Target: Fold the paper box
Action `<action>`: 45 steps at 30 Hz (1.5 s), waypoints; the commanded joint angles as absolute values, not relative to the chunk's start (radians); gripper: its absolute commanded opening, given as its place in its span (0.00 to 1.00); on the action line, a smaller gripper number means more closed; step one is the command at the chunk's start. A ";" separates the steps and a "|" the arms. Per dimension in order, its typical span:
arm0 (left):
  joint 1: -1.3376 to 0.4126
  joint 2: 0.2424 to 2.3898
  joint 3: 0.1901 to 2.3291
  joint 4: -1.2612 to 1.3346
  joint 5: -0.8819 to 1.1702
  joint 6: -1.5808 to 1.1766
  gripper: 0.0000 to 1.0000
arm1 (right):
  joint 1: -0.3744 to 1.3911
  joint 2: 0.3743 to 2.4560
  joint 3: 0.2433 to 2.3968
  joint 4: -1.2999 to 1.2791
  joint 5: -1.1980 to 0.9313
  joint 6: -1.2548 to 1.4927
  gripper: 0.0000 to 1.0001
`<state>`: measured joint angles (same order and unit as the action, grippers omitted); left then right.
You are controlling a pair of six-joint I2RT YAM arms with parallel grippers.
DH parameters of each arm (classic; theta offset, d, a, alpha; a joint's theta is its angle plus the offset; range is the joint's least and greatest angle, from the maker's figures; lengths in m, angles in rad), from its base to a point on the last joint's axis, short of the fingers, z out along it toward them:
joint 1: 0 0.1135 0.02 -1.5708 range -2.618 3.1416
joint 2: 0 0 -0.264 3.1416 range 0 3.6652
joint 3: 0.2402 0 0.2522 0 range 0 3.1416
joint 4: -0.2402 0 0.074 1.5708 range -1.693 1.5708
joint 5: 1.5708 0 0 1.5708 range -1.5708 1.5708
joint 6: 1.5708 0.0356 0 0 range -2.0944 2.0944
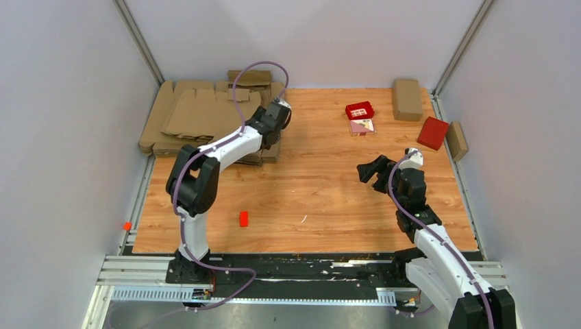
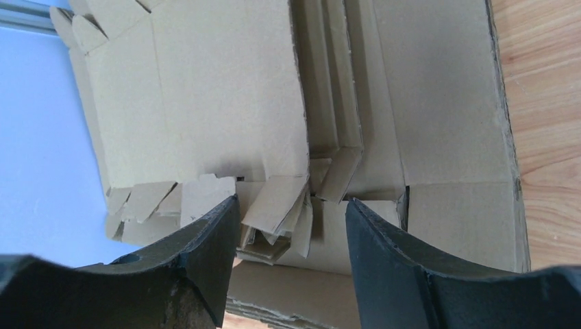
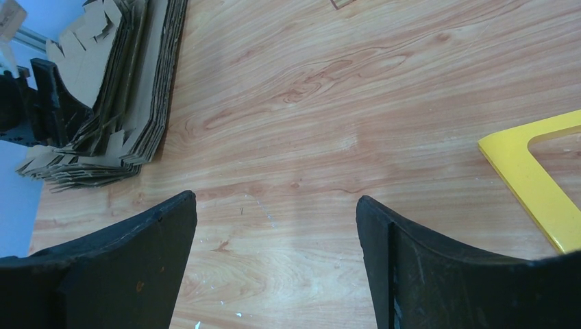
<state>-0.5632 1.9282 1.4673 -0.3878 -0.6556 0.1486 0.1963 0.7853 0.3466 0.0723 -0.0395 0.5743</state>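
The paper box sheets lie as a stack of flat brown cardboard cut-outs at the back left of the table. My left gripper is at the stack's right edge. In the left wrist view its jaws stand apart, with several loose flaps of the top sheets between the fingertips; no grip on them shows. My right gripper hovers open over bare wood at the centre right, with nothing between its fingers. The right wrist view shows the stack far off at its upper left.
Two folded brown cartons and two red boxes sit at the back right. A small red piece lies front left. A yellow frame lies to the right of the right gripper. Grey walls close in three sides.
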 commanded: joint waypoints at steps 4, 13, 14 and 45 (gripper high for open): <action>-0.568 2.057 1.666 -0.537 -0.733 0.167 0.53 | 0.201 0.793 0.367 0.127 -0.052 0.563 0.86; -0.534 2.105 1.713 -0.591 -0.750 0.138 0.50 | 0.201 0.800 0.368 0.129 -0.056 0.562 0.86; -0.534 2.112 1.719 -0.599 -0.753 0.138 0.49 | 0.201 0.801 0.369 0.129 -0.058 0.561 0.86; -0.519 2.191 1.867 -0.787 -0.736 0.090 0.56 | 0.201 0.787 0.379 0.109 -0.053 0.555 0.85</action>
